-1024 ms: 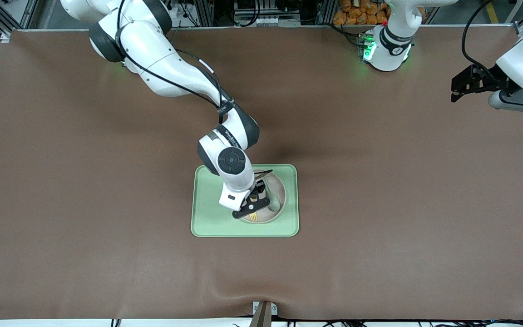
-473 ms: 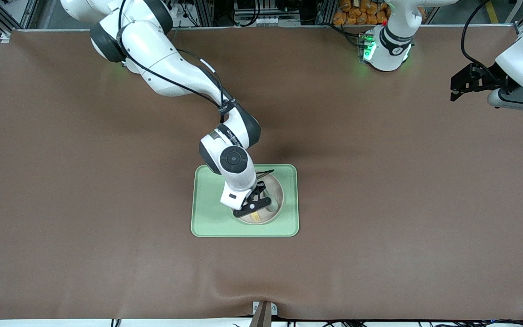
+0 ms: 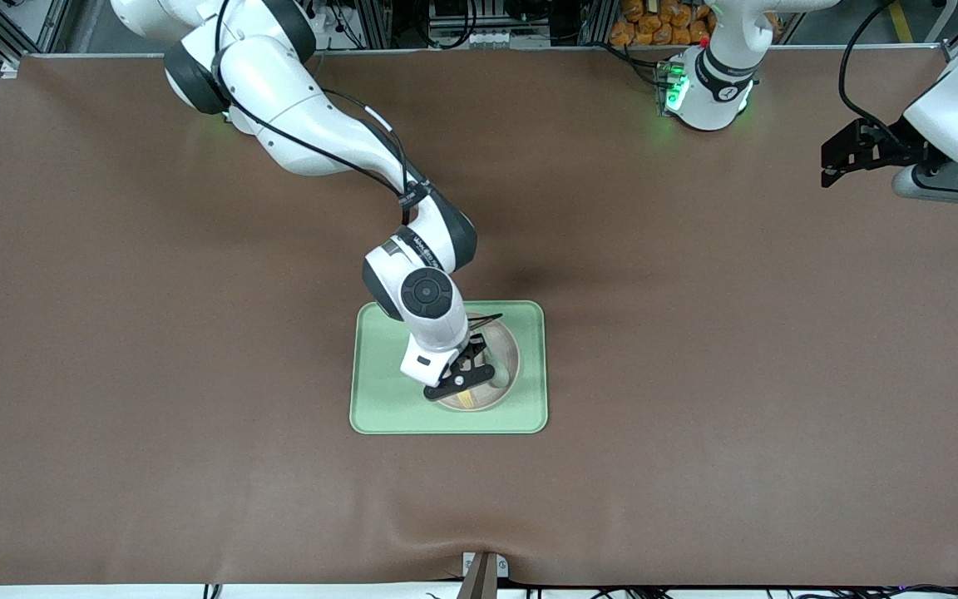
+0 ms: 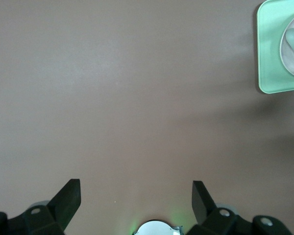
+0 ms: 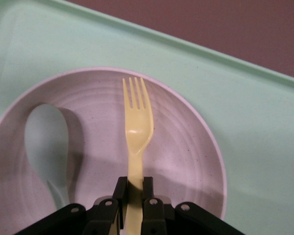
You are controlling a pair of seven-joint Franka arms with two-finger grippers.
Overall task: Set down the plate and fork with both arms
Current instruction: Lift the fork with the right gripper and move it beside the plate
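Pale-yellow fork [image 5: 136, 132] pinched by right claw [image 5: 133, 192] over the plate [image 5: 186, 147]; a second ago it gaped. Left claw [image 4: 136, 196] waits wide, well apart.

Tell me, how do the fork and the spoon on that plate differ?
The fork is pale yellow with tines; the spoon is muted green with a rounded bowl. The right gripper is shut on the fork's handle, while nothing grips the spoon. The spoon lies flat in the plate; whether the fork touches the plate I cannot tell. Both are small, look like plastic, and are side by side over that plate.
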